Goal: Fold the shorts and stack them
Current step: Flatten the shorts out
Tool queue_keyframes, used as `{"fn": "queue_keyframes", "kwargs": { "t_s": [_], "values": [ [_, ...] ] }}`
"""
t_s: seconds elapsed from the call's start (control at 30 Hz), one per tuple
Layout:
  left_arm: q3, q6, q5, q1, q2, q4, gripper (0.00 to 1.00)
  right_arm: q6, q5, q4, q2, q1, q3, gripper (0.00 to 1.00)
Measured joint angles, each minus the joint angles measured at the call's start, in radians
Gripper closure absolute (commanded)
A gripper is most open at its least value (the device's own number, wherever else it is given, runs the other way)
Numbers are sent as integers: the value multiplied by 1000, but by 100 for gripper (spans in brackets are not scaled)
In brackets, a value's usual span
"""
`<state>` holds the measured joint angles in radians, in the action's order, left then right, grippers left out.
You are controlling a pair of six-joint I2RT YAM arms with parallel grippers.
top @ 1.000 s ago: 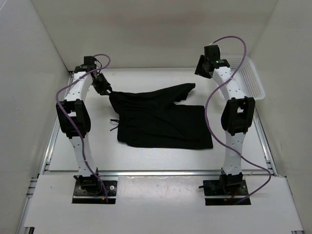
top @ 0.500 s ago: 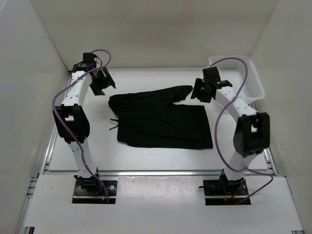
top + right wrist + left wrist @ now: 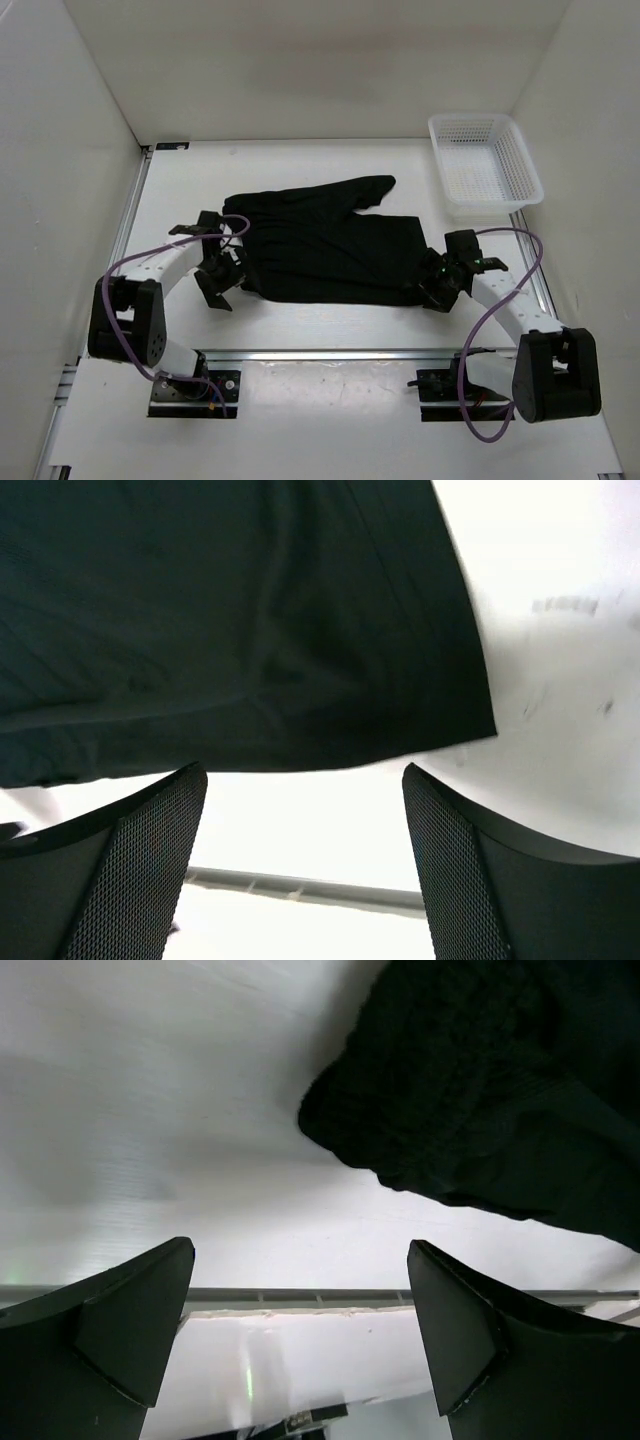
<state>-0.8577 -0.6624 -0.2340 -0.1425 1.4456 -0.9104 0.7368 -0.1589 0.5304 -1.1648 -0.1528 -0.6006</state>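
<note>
Shorts (image 3: 330, 245): lay spread across the middle of the worktop (image 3: 330, 315), not yet folded. The far leg was twisted and bunched, pointing toward the white basket (image 3: 488, 207), which stood well apart at the far right corner.
Step, as judged: both arms were low at the near edge of the cloth, one by each near corner, apparently set to pinch those corners for a fold away from the bases.
Risk, missed pinch: in the left wrist view the rounded cloth corner sat ahead and to the right of the gap, not between the fingers. Closing there would probably catch nothing, or only a wisp.
Risk, ploughing: the claws sat very low. Driving forward could push the soft cloth into a ridge instead of sliding a finger under it.
Risk, single layer: a shallow bite might lift only the top layer, so the leg would peel open rather than fold.
Risk, lopsided fold: if one side gripped and the other slipped, the cloth would skew, and the bunched far leg would make the result lumpy.
Left claw (image 3: 228, 280): jaws wide apart, holding nothing, just beside the near-left corner. Whether it touched the cloth could not be told.
Right claw (image 3: 440, 285): jaws wide apart and empty. The near-right hem corner lay just ahead of its fingers, not between them.
</note>
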Motion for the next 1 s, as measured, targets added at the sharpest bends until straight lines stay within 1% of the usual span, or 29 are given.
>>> {"fn": "queue_keyframes", "kwargs": {
  "t_s": [0.07,0.17,0.2,0.27,0.3,0.4,0.43,0.57,0.63,0.67,0.7,0.73,0.8,0.83,1.0],
  "values": [
    [6,-21,-3,-36,29,28,3,40,-20,-4,15,0,21,19],
    [6,-52,-1,-72,71,89,10,86,-32,-20,27,2,24,23],
    [6,-60,3,-76,84,103,15,98,-33,-34,29,3,29,23],
    [6,-75,18,-79,109,130,23,122,-32,-66,31,9,48,28],
    [6,-82,24,-79,124,139,31,128,-32,-76,28,11,58,28],
    [-6,-97,34,-79,154,144,41,143,-29,-96,2,14,72,31],
    [-9,-98,40,-79,155,150,44,145,-27,-99,-5,14,75,33],
    [-11,-105,61,-80,155,164,60,146,-14,-116,-10,14,82,36],
    [-11,-106,67,-80,155,165,60,147,-8,-122,-10,14,93,36],
    [-11,-105,70,-80,155,165,57,147,-8,-122,-10,14,97,36],
    [-11,-105,72,-80,156,166,51,147,-8,-124,-8,14,98,36],
    [-11,-103,74,-80,156,166,39,148,-8,-124,-6,14,100,33],
    [-11,-110,72,-80,149,168,23,150,-4,-121,12,14,104,32],
    [-9,-113,78,-80,137,171,13,150,3,-113,29,14,108,32],
    [19,-135,113,-76,2,174,15,151,36,-51,157,14,115,30]
  ]
}}
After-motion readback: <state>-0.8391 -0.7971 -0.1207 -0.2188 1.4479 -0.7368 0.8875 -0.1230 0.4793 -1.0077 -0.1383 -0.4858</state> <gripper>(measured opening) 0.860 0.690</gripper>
